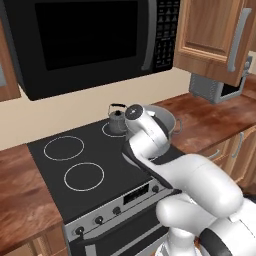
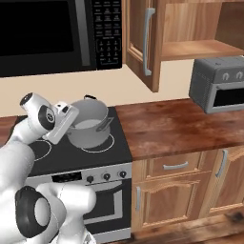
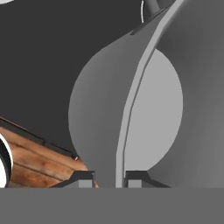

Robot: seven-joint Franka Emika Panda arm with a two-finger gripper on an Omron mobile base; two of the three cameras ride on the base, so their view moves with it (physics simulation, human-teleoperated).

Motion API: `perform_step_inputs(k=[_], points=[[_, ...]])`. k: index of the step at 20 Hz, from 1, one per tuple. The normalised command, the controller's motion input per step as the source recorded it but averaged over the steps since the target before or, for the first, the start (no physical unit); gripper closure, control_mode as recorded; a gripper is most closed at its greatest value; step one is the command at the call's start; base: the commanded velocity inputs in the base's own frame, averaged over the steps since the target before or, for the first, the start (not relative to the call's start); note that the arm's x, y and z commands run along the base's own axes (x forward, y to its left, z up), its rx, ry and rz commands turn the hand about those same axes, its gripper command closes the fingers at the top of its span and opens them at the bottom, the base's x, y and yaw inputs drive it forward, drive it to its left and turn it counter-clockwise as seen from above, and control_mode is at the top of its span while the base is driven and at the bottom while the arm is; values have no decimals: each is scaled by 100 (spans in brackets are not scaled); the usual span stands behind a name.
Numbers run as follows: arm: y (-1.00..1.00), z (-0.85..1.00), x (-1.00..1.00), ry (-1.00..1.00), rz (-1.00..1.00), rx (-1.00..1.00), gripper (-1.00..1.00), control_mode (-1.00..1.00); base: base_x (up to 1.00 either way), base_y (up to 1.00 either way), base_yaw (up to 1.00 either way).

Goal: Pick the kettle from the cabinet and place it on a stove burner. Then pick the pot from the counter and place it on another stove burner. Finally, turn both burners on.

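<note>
Two vessels: kettle (image 1: 117, 120) and pot (image 2: 88, 124), both over the black cooktop (image 1: 85, 165).
Kettle: stands upright on the far burner ring, just left of the pot in the left base view; arched handle up.
Pot: on the cooktop's right side over a white burner ring (image 2: 101, 144); a loop handle shows on its near right wall. Whether its base touches the glass I cannot tell.
End effector: (image 3: 116, 177) the two dark fingertips (image 3: 83, 178) stand open astride the pot's thin rim, one pad outside the wall and one inside, with a clear gap between the outer pad and the wall.
Burners: two free white rings (image 1: 63, 147) on the left half of the cooktop.
Knobs: a row of small black ones (image 1: 99, 219) along the stove front.
Cabinet: (image 2: 190, 28) door swung open, wood shelf bare.
Worktop: (image 2: 176, 126) reddish-brown wood, right of the stove; a grey toaster oven (image 2: 220, 85) sits at its far right.
Microwave: (image 1: 90, 40) black, above the cooktop.
</note>
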Motion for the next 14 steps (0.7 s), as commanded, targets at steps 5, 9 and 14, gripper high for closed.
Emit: perform_step_inputs(k=[5,9,14], points=[[0,-12,10,0,-4,0,100,-100,0,0,0],[0,-14,11,0,-3,0,100,-100,0,0,0],[0,-12,13,0,-3,0,100,-100,0,0,0]])
